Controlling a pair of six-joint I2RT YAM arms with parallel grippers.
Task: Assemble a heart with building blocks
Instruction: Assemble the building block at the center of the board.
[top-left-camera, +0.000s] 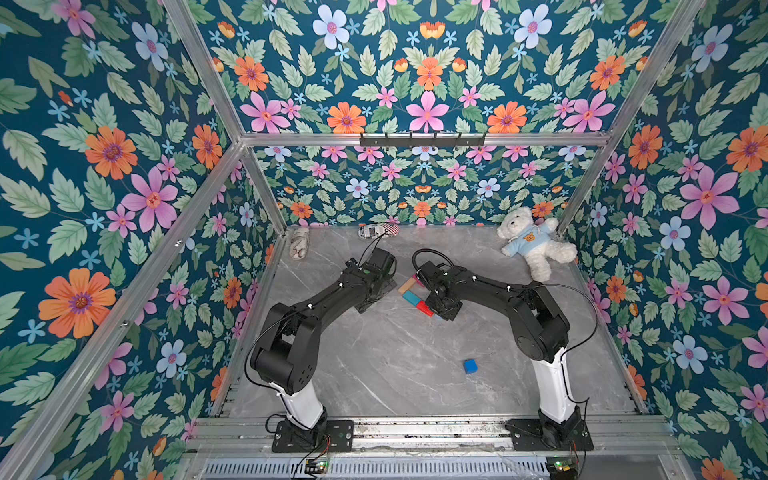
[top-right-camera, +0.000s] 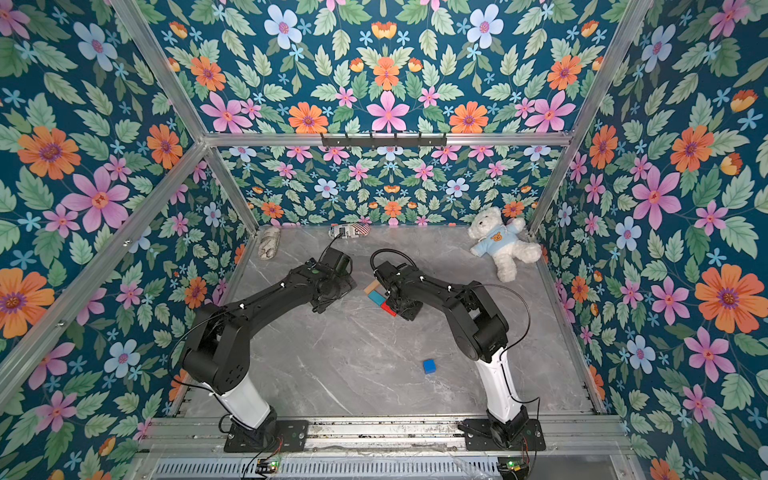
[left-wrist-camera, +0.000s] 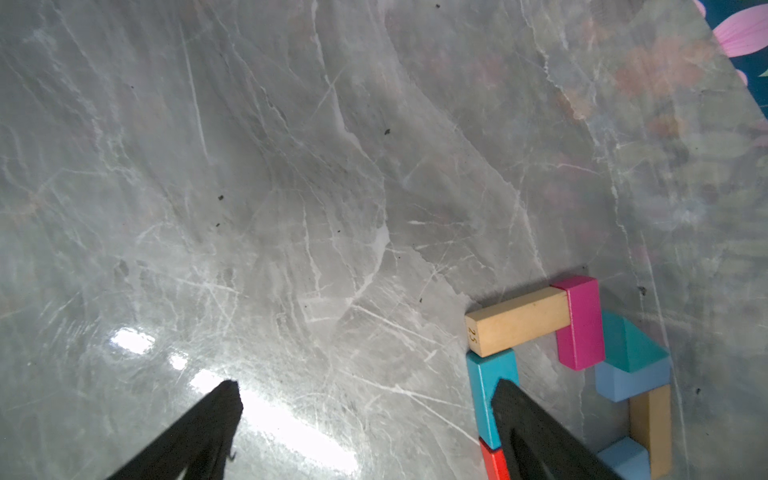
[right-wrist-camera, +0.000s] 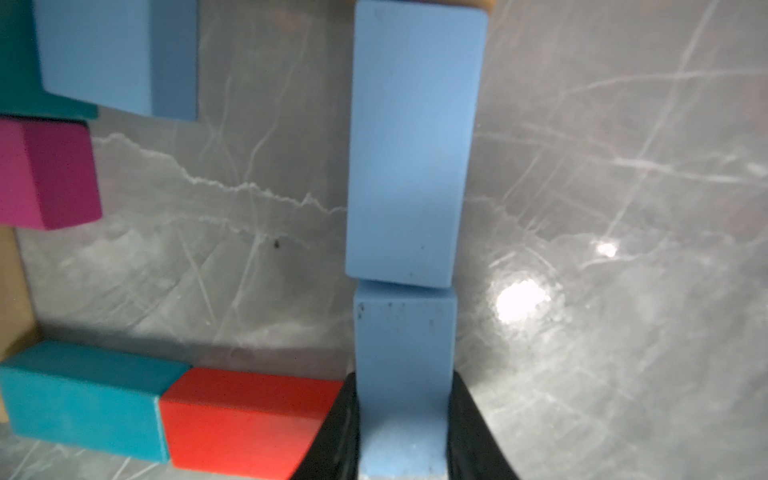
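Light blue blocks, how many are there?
3 light blue blocks. One touches the teal triangle, one lies end to end with the third, which the right end effector grips. More may hide.

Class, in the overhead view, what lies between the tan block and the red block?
A teal block, end to end between the tan block and the red block, in both top views.

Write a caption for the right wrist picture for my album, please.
The right hand grips a light blue block beside a red block on the grey table.
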